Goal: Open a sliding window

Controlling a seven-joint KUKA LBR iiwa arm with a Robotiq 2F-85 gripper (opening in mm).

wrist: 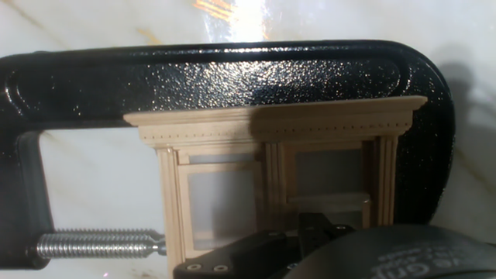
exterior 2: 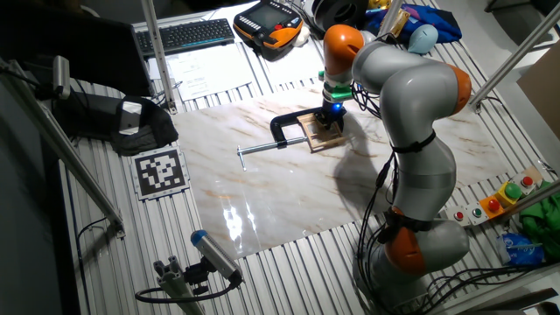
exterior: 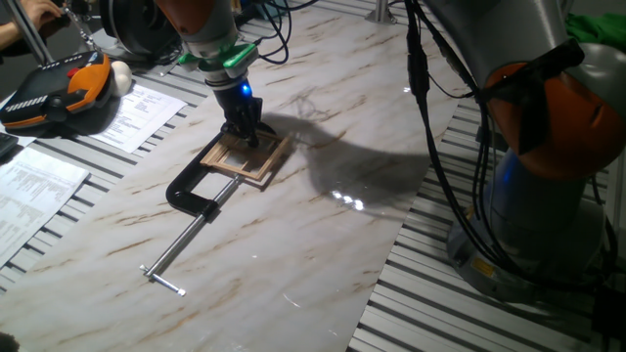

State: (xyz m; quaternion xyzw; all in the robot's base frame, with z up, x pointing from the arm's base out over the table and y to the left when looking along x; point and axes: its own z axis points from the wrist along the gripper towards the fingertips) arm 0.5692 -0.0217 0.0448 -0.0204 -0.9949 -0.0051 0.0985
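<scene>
In one fixed view we see, at the upper left of the frame, an orange-and-black teach pendant (exterior: pixel 61 90) and printed sheets (exterior: pixel 137 112) lying off the marble tabletop (exterior: pixel 323 244), well apart from the work. Moving right, the black C-clamp (exterior: pixel 201 196) lies flat left of centre, its steel screw rod (exterior: pixel 176 256) running down toward the lower left. We judge it is there to pin the sliding window (exterior: pixel 252 156) so the frame stays put while a sash is pushed; in the hand view the clamp's arch wraps over the top and right of the frame and the screw tip meets its left side.

The window lies flat just above centre-left, with the gripper (exterior: pixel 243 129) down on it, fingers pointing into the panes. The jaws stand fully shut, with nothing held between them.

At the right the arm's base (exterior: pixel 548 196) and cables (exterior: pixel 460 147) stand well clear. The clamp arch, we judge, limits travel toward the frame's top.
</scene>
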